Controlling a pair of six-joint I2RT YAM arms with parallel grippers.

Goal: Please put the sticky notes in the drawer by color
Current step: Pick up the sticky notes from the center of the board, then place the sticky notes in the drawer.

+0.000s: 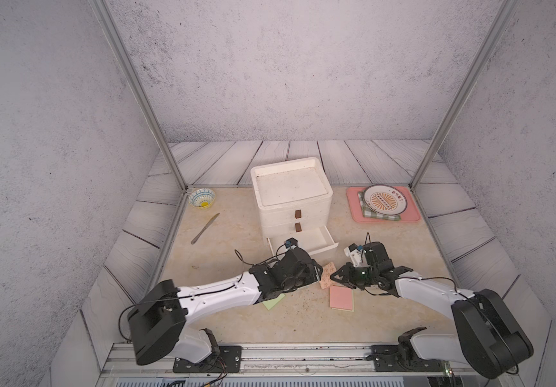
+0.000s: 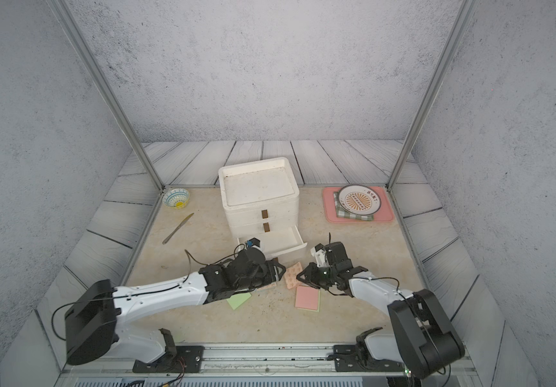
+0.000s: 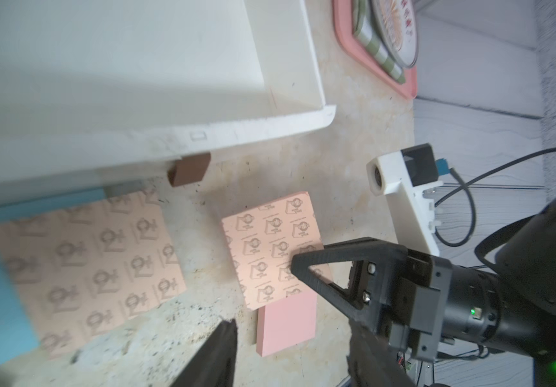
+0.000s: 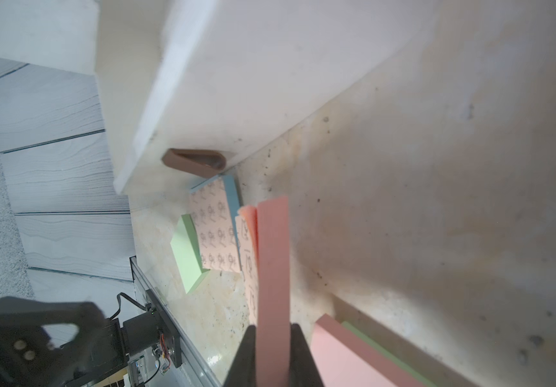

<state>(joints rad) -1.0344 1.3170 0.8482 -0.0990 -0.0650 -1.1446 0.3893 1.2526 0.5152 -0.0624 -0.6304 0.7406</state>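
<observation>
Orange-patterned sticky pad (image 1: 327,276): in both top views, mid-desk toward the front edge, clamped tilted in my right gripper (image 1: 334,278), open bottom drawer (image 1: 324,249) just beyond it; left wrist view, my left gripper (image 3: 290,338) alongside, jaws apart, empty; right wrist view, drawer front ahead of the pad's free end.

Lab test cell is indicated: left arm (image 1: 216,293) and right arm (image 1: 430,289) are bolted to a metal rail (image 1: 303,356); 2 aluminium posts (image 1: 142,100) and grey printed panels (image 1: 286,67) are set around a marble-look tabletop (image 1: 303,321).
</observation>
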